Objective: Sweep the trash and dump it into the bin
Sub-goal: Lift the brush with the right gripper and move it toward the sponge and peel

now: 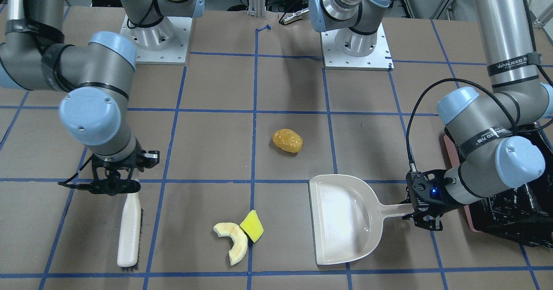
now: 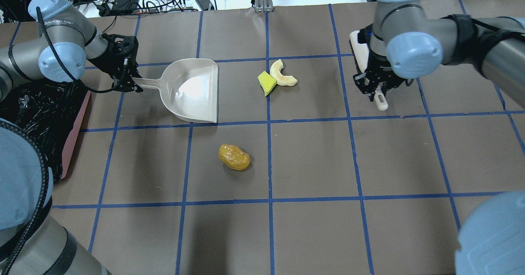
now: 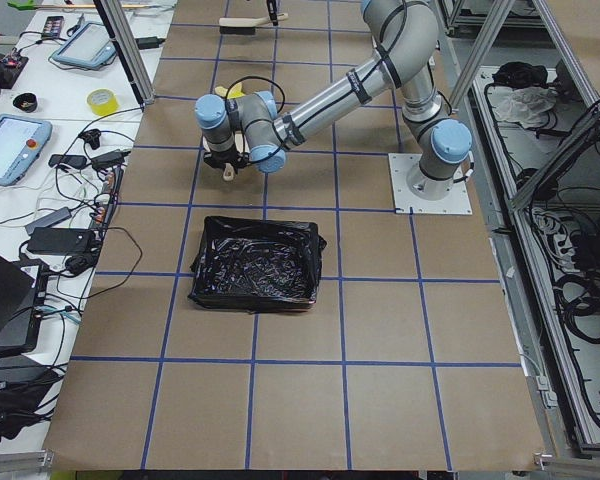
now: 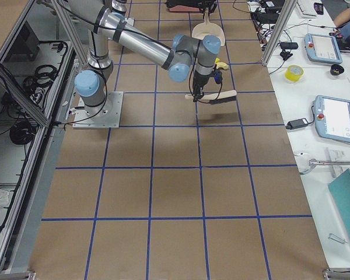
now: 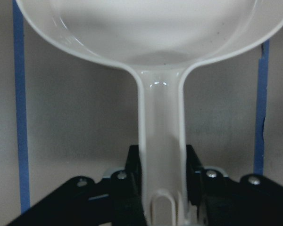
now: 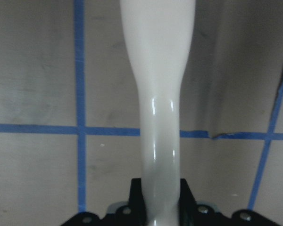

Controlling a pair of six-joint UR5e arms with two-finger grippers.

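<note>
The trash lies on the brown table: an orange-yellow potato-shaped lump [image 1: 287, 140] [image 2: 233, 157] mid-table, and a pale cream crescent slice [image 1: 233, 238] [image 2: 283, 73] touching a yellow-green wedge [image 1: 252, 226] [image 2: 266, 82]. My left gripper [image 1: 425, 212] [image 2: 127, 82] [image 5: 161, 165] is shut on the handle of the off-white dustpan [image 1: 343, 218] [image 2: 192, 90], whose mouth faces the pieces. My right gripper [image 1: 113, 186] [image 2: 379, 88] [image 6: 160, 188] is shut on the handle of a white brush [image 1: 129, 234] [image 4: 213, 96]. The bin [image 1: 514, 212] [image 2: 37, 115] [image 3: 255, 265], pink with a black bag, sits just beside my left gripper.
Blue tape lines grid the table. Both arm bases [image 1: 155, 39] [image 1: 356, 43] stand at the robot's side. Cables, tablets and a tape roll [image 3: 102, 100] lie on the side bench beyond the table's far edge.
</note>
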